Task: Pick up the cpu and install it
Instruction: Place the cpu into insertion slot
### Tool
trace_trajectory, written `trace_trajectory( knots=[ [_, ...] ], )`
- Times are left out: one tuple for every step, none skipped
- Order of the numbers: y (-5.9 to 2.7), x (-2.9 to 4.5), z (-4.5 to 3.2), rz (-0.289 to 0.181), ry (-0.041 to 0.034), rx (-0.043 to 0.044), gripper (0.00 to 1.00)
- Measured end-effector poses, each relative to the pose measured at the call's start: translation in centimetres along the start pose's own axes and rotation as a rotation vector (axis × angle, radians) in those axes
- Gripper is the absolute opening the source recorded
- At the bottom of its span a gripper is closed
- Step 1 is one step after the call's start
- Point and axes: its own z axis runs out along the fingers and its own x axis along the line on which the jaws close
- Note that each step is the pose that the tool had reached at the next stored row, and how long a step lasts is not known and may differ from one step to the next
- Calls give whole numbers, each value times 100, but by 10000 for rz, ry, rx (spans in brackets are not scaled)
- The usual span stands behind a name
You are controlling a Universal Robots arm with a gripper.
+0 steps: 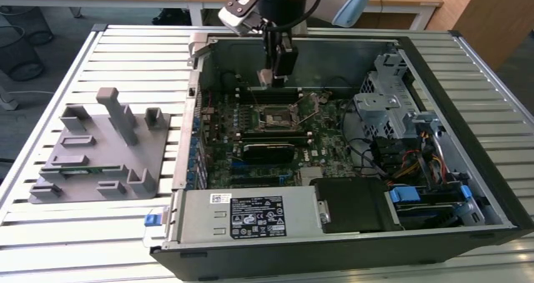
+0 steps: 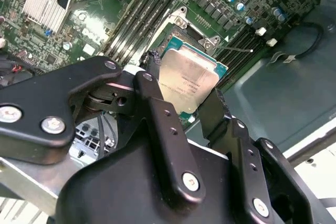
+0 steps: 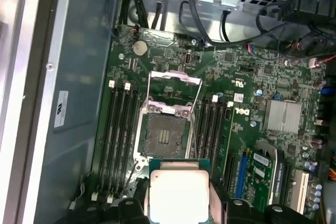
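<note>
The cpu [image 2: 191,77] is held in the air, its silvery top with the pale green edge facing the camera in both wrist views. The gripper [image 2: 185,92] is clamped on it: one black finger [image 2: 156,100] presses on each of two opposite edges. In the first wrist view the cpu [image 3: 178,195] hangs just beside the socket [image 3: 165,135], not in it (the socket is open, its metal frame lifted up). Black memory slots [image 3: 118,140] run along both sides of the socket on the green motherboard [image 3: 273,77]. In the exterior view the gripper [image 1: 274,78] is inside the open computer case [image 1: 467,133], above the board. A grey fixture [image 1: 100,148] lies on the slatted table [image 1: 125,52], at the exterior view's left.
</note>
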Motion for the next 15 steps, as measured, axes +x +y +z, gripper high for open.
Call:
trace_trajectory(
  knots=[
    [13, 3, 11, 4, 2, 1, 54],
    [22, 6, 23, 3, 7, -2, 54],
    [28, 9, 36, 4, 7, -2, 54],
    [30, 12, 51, 10, 7, -2, 54],
    [32, 16, 67, 44, 7, 0, 54],
    [34, 16, 80, 141, 7, 4, 54],
    [34, 17, 92, 270, 7, 9, 54],
    [36, 17, 103, 381, 7, 13, 54],
    [44, 21, 113, 427, 5, 16, 54],
    [56, 27, 128, 434, 5, 17, 54],
    [74, 31, 144, 435, 7, 16, 54],
    [89, 38, 157, 435, 7, 16, 54],
    [98, 44, 170, 435, 7, 16, 54],
    [109, 50, 183, 435, 7, 17, 54],
    [120, 56, 195, 435, 7, 17, 54]
  ],
)
